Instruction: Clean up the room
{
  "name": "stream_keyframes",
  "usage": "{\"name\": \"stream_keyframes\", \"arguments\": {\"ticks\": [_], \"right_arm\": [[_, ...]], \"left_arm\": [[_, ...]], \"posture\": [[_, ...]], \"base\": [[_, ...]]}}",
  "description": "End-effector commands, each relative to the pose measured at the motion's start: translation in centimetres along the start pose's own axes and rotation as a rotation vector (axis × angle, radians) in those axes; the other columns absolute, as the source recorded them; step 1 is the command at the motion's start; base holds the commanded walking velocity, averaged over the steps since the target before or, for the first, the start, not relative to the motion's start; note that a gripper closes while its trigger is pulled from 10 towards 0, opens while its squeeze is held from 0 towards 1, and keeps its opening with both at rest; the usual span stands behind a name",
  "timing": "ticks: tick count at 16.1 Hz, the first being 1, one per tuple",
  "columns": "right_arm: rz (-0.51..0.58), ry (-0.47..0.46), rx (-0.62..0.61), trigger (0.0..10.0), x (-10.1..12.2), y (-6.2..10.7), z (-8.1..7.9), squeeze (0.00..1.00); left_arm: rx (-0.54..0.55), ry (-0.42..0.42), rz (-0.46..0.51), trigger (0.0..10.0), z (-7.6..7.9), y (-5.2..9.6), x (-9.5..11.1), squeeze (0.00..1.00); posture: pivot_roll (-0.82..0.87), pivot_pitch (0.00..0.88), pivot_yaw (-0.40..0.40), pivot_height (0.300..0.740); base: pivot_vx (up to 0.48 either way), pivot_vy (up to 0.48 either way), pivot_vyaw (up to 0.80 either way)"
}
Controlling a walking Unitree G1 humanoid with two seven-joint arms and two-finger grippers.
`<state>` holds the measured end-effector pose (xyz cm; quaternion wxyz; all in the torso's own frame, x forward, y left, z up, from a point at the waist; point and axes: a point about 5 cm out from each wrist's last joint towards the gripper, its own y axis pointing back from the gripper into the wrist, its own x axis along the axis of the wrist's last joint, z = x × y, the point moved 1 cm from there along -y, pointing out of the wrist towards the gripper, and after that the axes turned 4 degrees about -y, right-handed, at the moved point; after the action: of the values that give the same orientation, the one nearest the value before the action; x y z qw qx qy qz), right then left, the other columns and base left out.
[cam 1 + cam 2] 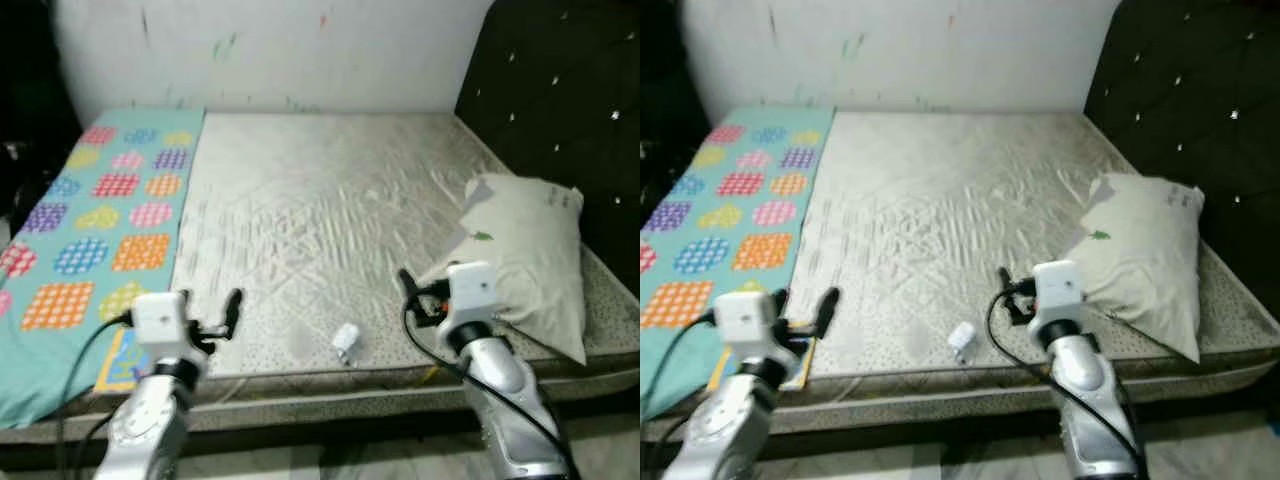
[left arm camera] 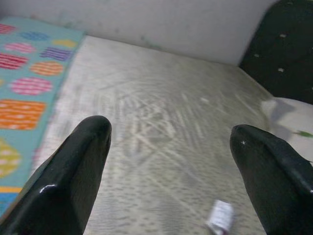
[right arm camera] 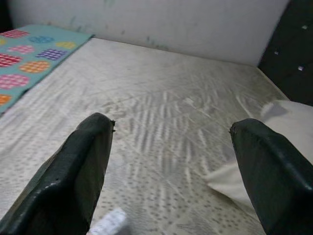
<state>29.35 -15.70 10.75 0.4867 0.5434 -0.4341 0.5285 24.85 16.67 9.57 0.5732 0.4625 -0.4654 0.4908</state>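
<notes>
A bare grey mattress (image 1: pixel 320 190) lies before me. A small white crumpled object (image 1: pixel 346 341) rests near its front edge, between my two arms. My left gripper (image 1: pixel 212 318) hovers over the front edge to the left of that object, fingers spread wide with nothing between them (image 2: pixel 171 132). My right gripper (image 1: pixel 420 298) is held to the right of the object, close to a cream pillow (image 1: pixel 530 250), and stands open and empty too (image 3: pixel 171 127). The white object (image 2: pixel 220 215) shows low between the left fingers.
A teal sheet (image 1: pixel 100 220) with coloured patches covers the mattress's left strip. A black tufted headboard (image 1: pixel 560 90) rises on the right, behind the pillow. A white marked wall (image 1: pixel 280 50) backs the bed. The floor runs along the bed's front edge.
</notes>
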Motion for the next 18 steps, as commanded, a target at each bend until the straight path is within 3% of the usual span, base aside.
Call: {"name": "stream_keyframes", "arguments": {"ticks": [1,9,13,18], "right_arm": [[0.016,0.014,-0.013,10.0,0.47,-0.09,0.52,0.0],[0.02,0.03,0.004,10.0,0.54,-0.09,0.32,0.0],[0.015,0.01,-0.002,10.0,0.48,-0.11,0.46,0.0],[0.017,0.016,-0.006,10.0,0.48,-0.12,0.42,0.0]], "left_arm": [[-0.014,0.009,0.004,10.0,0.53,-0.12,0.06,0.0],[-0.043,0.013,0.013,10.0,0.87,-0.03,0.1,0.0],[-0.048,0.017,0.011,10.0,0.97,0.05,0.04,0.0],[-0.048,0.014,0.006,10.0,0.92,0.04,0.05,0.0]], "posture": [[-0.1,0.0,-0.012,0.74],[-0.09,0.0,-0.013,0.74],[-0.09,0.0,-0.015,0.74],[-0.09,0.0,-0.014,0.74]], "base": [[0.0,0.0,0.0],[0.0,0.0,0.0],[0.0,0.0,-0.75],[0.0,0.0,0.0]]}}
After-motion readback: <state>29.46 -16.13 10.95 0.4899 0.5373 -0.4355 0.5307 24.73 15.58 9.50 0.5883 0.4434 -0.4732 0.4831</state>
